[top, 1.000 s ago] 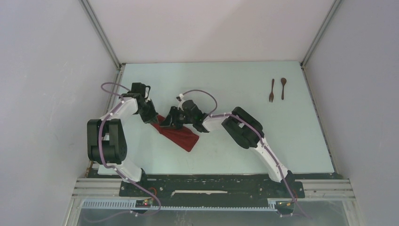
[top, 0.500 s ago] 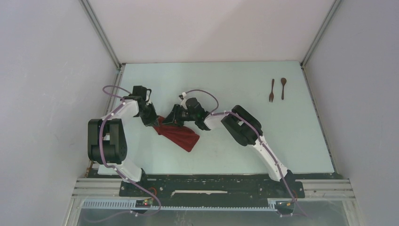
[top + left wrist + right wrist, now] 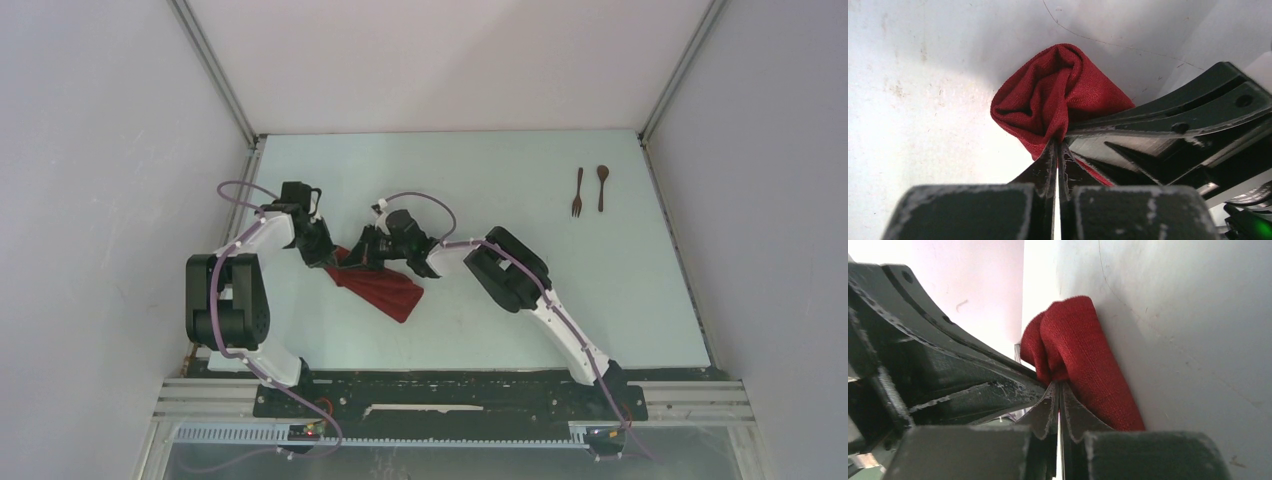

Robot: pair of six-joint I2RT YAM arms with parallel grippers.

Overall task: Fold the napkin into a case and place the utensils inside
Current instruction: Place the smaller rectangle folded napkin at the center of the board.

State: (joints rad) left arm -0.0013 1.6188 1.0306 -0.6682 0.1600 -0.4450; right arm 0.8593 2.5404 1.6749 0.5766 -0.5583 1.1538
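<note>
Napkin sits bunched on the left half of the tabletop, a rough oblong slanting toward near right. Its far-left end is gathered up: left claw is clamped tight on it, cloth puckered above the fingertips. The right claw is pinched closed on the same end, just beside the left one. The fork and spoon lie side by side at far right, well apart from the cloth.

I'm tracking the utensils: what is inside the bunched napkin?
Folds of the napkin hide its inside; the fork and spoon lie far off on the table, not in it.
</note>
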